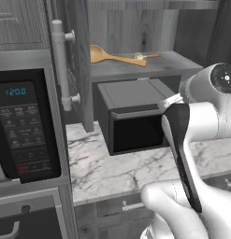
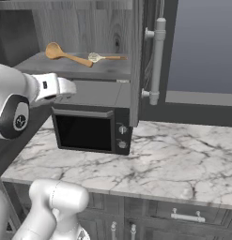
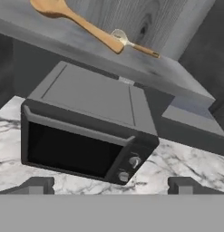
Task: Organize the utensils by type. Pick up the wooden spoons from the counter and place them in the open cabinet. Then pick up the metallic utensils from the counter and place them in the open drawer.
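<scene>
Hand view | gripper [image 3: 111,185] jaws spread wide, empty | aimed at toaster oven [image 3: 86,136] below wooden spoons [image 3: 77,20]

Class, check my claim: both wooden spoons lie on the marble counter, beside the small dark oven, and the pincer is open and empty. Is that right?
Not quite. Both wooden spoons lie on the open cabinet's shelf above the small dark oven, as the right base view shows. The pincer is open and empty.

Two wooden spoons [image 1: 118,57] lie in the cabinet [image 1: 149,70] — touching.

Long tan spoon [image 1: 112,57], shorter spoon [image 1: 146,56], touching, on cabinet shelf [image 1: 159,67]
</scene>
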You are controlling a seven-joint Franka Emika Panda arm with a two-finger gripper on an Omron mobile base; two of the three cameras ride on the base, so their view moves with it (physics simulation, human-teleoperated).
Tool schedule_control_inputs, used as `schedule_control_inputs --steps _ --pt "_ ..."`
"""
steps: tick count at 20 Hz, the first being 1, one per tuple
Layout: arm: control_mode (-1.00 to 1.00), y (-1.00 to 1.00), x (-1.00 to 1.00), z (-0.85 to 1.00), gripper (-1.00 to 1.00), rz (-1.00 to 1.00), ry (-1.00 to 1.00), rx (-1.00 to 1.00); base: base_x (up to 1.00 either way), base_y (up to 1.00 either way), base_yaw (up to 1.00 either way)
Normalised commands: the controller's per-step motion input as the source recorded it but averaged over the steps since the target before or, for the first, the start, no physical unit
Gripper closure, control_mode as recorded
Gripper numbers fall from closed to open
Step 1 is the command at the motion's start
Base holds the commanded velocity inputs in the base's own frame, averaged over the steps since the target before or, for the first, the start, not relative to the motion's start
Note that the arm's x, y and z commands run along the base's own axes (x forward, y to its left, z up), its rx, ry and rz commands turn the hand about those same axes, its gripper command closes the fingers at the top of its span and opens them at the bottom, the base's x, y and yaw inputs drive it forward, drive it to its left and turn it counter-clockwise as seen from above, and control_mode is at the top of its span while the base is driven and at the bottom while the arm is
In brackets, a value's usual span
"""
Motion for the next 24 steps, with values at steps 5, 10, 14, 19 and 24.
schedule_control_inputs --steps 5,10,14,19,24 --pt "-1.00 -0.01 -0.32 -0.23 -1.00 -0.12 0.03 0.23 0.00 0.00 0.00" --pt "-1.00 0.00 0.00 -0.01 -1.00 -0.01 0.00 0.02 0.00 0.00 0.00" --pt "-1.00 0.00 0.00 0.00 -1.00 0.00 0.00 0.00 0.00 0.00 0.00" --pt "-1.00 -0.03 -0.32 -0.01 -1.00 -0.04 -0.04 0.10 0.00 0.00 0.00" --pt "1.00 0.00 0.00 0.00 -1.00 0.00 0.00 0.00 -0.93 -0.12 -0.18"
